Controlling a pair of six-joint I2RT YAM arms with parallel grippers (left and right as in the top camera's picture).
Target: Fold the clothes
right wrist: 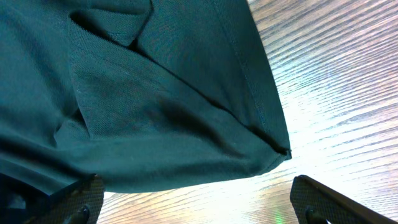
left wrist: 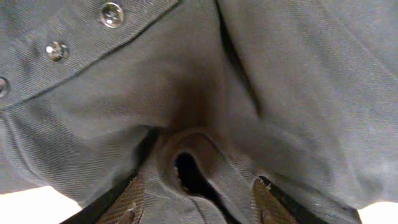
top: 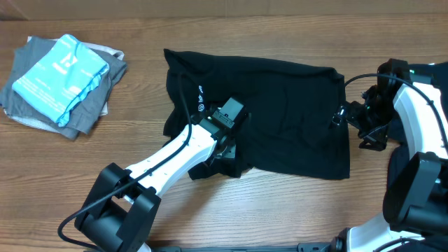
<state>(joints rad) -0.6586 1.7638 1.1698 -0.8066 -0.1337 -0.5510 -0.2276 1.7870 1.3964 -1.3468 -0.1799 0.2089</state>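
Shirt (top: 287,105): black, spread across the middle of the table (top: 280,217), long side running left to right, lower left part rumpled.
Left gripper (top: 225,140): down on that rumpled part. In its wrist view a ridge of cloth stands between the fingers (left wrist: 132,202), but I cannot tell whether it is clamped or only straddled.
Right gripper (top: 346,117): released, jaws spread wide at the shirt's right edge, nothing held. The hemmed corner (right wrist: 281,152) lies just ahead of it.
Step in hand: I read this as taking two holds for a fold.
Doing it well: I would have the left bite only the layer I mean to lift and stay off the metal snaps (left wrist: 112,14). The right should slide one finger under the hem and close near the seam so the corner cannot slip. Then I'd lift both sides together, keeping the edge taut.
Edges: the right hem runs straight, and the near edge stops short of the table's front.
Open room: bare wood shows in front of the shirt. A pile of folded clothes (top: 63,77) sits far left, well apart, so I would fold toward the middle.
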